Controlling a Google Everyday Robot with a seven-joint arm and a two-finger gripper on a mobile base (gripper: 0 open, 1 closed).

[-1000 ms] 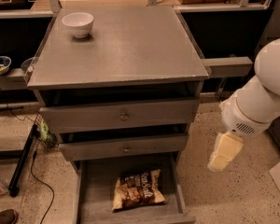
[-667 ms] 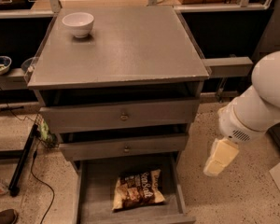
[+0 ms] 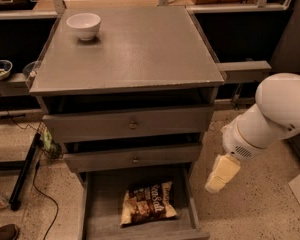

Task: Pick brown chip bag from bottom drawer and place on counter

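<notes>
My gripper (image 3: 216,180) hangs off the right side of the grey drawer cabinet, level with the gap between the middle drawer (image 3: 132,157) and the bottom drawer (image 3: 101,206), pointing down and slightly toward the cabinet. I cannot tell whether it is open or closed. It holds nothing. The white arm (image 3: 275,111) rises behind it, farther right of the cabinet.

The brown chip bag (image 3: 148,203) lies flat on the floor of the pulled-out bottom drawer, at the cabinet's foot, right of the drawer's centre and toward its front. From the gripper it sits to the left and lower, with the drawer's right wall between the two. The bag looks nearly as deep as it is wide and turned a little askew, so I cannot name a clear long axis.

I judge the approach must go up over that right wall, then down. The middle drawer front overhangs the rear of the bottom drawer, so headroom is best near the front. The counter (image 3: 135,54), the cabinet's top, has a white bowl (image 3: 83,25) at its back left corner; the rest is bare.
</notes>
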